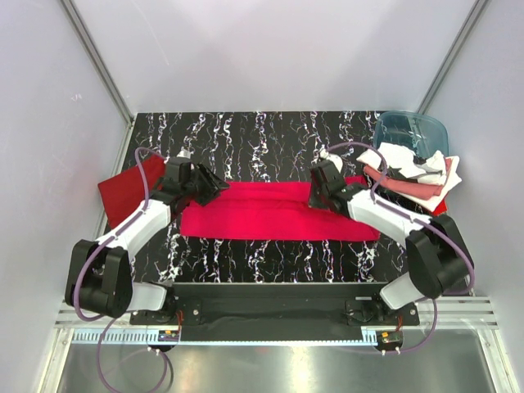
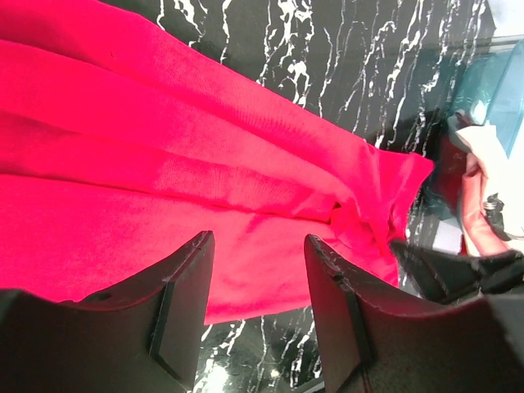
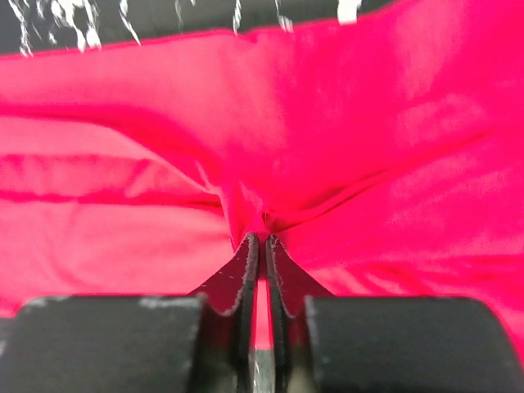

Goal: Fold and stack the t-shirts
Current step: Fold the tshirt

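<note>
We see the right jaws pinching the crimson t-shirt [image 1: 270,214].
The shirt lies on the desk [image 1: 246,255], bunched between their tips; the left jaws stand spread just above its other end.

No text, brand, number or sign can be read in any of the views. The crimson t-shirt [image 1: 270,211] shows only plain cloth up close, and the dark marks on the white shirt [image 1: 403,158] at the right are too small to make out as letters. The small coloured tags [image 1: 169,334] at the near edge of the table [image 1: 246,262] are also too small to read.
</note>
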You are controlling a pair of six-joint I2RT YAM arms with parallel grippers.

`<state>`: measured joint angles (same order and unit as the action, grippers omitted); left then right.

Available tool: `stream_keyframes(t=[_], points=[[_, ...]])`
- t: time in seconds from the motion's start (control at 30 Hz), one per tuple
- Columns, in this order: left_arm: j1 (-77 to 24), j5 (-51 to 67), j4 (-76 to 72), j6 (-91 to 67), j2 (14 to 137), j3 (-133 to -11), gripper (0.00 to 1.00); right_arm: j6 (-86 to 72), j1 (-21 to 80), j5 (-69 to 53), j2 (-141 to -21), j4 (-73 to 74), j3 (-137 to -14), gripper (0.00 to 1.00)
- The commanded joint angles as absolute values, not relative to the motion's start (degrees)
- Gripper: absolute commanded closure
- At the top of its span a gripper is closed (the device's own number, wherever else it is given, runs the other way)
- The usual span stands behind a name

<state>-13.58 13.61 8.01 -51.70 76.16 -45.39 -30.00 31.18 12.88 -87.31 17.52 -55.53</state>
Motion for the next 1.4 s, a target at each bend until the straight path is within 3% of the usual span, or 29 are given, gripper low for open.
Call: stream_keyframes(t=[0.0,0.07,0.2,0.4,0.5,0.57,0.83,0.9,1.07,1.2,1.3,1.37], points=[[-14.06,11.78,8.0,-49.66,77.43,-48.42,0.48,-33.48,31.99,8.89,-82.89,17.93,-50.13,0.86],[-14.5,11.78,7.91,-49.4,78.92,-49.04,0.48,-33.75,32.78,5.21,-78.33,16.0,-47.04,0.63],[-15.99,11.08,8.35,-48.52,81.38,-50.89,0.48,-33.13,32.96,0.09,-71.21,15.11,-41.58,0.43],[-21.79,7.38,9.85,-45.62,84.37,-55.72,0.48,-32.87,32.78,6.93,-65.3,18.98,-45.07,0.36],[-24.87,6.68,9.14,-43.96,85.77,-57.64,0.48,-32.08,31.38,11.07,-69.77,19.77,-49.28,0.39],[-26.8,5.89,9.58,-43.25,86.83,-58.88,0.48,-31.82,28.75,10.9,-75.65,19.95,-51.67,0.49],[-33.48,5.71,8.35,-39.47,92.72,-64.41,0.5,-32.52,27.07,15.64,-92.0,19.59,-60.47,0.67],[-36.11,5.54,8.79,-38.5,95.09,-66.09,0.51,-33.05,26.98,16.34,-92.81,20.13,-60.12,0.72],[-43.23,1.15,11.16,-34.11,100.1,-72.76,0.51,-36.3,25.41,22.5,-89.48,21.01,-57.31,0.71],[-45.88,1.84,10.9,-32.35,103.43,-75.84,0.46,-38.32,20.49,20.05,-85.52,17.67,-51.96,0.72],[-46.93,2.98,11.25,-31.2,107.29,-78.65,0.48,-38.93,16.71,17.06,-85.51,15.3,-50.54,0.8],[-47.72,3.34,12.12,-30.15,109.5,-80.76,0.5,-39.11,15.38,16.26,-86.83,15.73,-51.06,0.92]])
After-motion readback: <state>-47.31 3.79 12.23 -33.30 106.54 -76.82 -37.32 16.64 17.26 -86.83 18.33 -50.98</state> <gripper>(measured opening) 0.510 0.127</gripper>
